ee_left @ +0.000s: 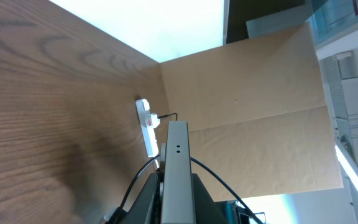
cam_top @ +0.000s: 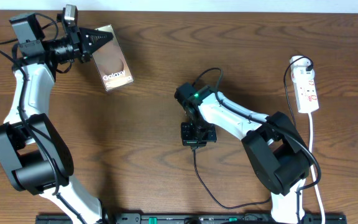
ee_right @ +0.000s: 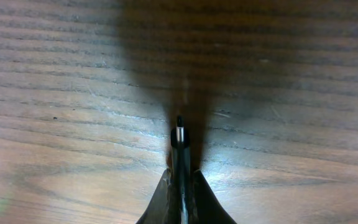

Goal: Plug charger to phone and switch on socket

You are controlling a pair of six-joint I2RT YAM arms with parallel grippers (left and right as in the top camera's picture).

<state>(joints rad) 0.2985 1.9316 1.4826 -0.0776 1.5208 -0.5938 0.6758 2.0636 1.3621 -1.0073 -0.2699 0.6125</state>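
Left gripper clamped on phone edge at far left, right gripper shut tight around charger tip at centre, cable trailing toward near edge, socket far right, well apart from both.

Bare table between phone and right arm; charger cable trailing toward front edge; socket far right

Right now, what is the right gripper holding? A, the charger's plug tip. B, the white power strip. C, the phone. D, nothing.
A: the right wrist view shows the right gripper shut on the charger's plug tip, while the phone is in the left gripper and the white power strip lies apart from both.
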